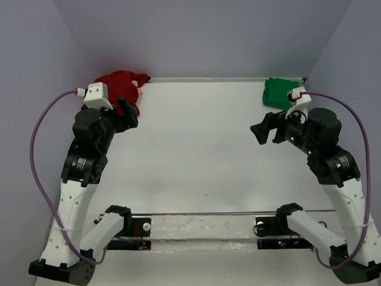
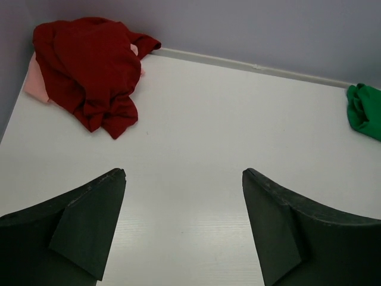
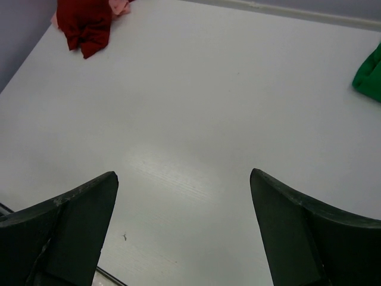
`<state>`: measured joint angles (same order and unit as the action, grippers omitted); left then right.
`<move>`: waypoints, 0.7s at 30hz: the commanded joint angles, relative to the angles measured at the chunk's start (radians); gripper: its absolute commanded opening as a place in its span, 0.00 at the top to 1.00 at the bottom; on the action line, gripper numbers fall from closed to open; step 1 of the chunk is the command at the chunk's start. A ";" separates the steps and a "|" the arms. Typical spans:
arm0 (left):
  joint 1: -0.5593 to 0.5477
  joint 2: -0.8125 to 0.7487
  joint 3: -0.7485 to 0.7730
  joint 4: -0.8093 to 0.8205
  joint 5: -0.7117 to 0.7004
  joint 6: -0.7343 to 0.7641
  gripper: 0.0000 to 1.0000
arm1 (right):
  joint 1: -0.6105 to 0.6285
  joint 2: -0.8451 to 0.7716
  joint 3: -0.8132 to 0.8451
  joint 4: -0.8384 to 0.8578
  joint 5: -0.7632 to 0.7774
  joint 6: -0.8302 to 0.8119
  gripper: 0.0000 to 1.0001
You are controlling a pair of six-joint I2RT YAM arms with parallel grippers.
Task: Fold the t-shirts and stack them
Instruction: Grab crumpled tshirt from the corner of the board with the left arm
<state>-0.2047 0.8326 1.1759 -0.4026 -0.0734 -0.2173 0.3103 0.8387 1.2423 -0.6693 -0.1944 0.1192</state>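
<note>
A crumpled dark red t-shirt [image 1: 121, 82] [image 2: 89, 65] [image 3: 83, 21] lies bunched in the table's far left corner. It covers a pale pink t-shirt [image 2: 34, 83] [image 3: 121, 7], of which only the edges show. A bright green t-shirt [image 1: 277, 92] [image 2: 364, 110] [image 3: 369, 74] sits folded in the far right corner. My left gripper [image 1: 128, 112] [image 2: 183, 173] is open and empty, just in front of the red t-shirt and apart from it. My right gripper [image 1: 260, 134] [image 3: 183, 174] is also open and empty. It hangs over bare table, near the green t-shirt and to the front and left of it.
Purple walls close in the white table [image 1: 196, 155] on the left, back and right. A rail with both arm bases [image 1: 202, 226] runs along the near edge. A purple cable [image 1: 41, 173] loops beside each arm.
</note>
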 commanded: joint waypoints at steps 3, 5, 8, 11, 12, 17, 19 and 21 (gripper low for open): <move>-0.005 -0.007 -0.007 -0.022 -0.129 -0.020 0.05 | 0.033 -0.017 -0.004 0.027 -0.011 0.016 0.03; -0.005 0.003 -0.021 -0.025 -0.129 -0.021 0.05 | 0.033 0.000 0.003 0.020 0.009 0.016 0.03; -0.005 0.077 0.002 -0.048 -0.164 -0.025 0.07 | 0.033 0.017 0.019 0.028 0.009 0.011 0.03; -0.005 0.147 0.034 -0.071 -0.212 -0.047 0.09 | 0.033 0.054 0.055 0.017 0.000 0.016 0.04; -0.005 0.175 0.048 -0.085 -0.224 -0.057 0.12 | 0.033 0.063 0.062 0.013 0.006 0.026 0.05; -0.005 0.370 0.108 -0.111 -0.252 -0.093 0.13 | 0.033 0.086 0.071 0.022 -0.026 0.028 0.06; -0.005 0.471 0.180 -0.128 -0.293 -0.102 0.15 | 0.044 0.097 0.072 0.023 -0.017 0.030 0.06; -0.005 0.551 0.250 -0.165 -0.328 -0.105 0.16 | 0.044 0.103 0.071 0.022 -0.022 0.028 0.06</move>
<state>-0.2077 1.2636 1.2678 -0.5224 -0.2996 -0.2935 0.3389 0.9382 1.2682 -0.6807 -0.2024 0.1394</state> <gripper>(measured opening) 0.852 0.943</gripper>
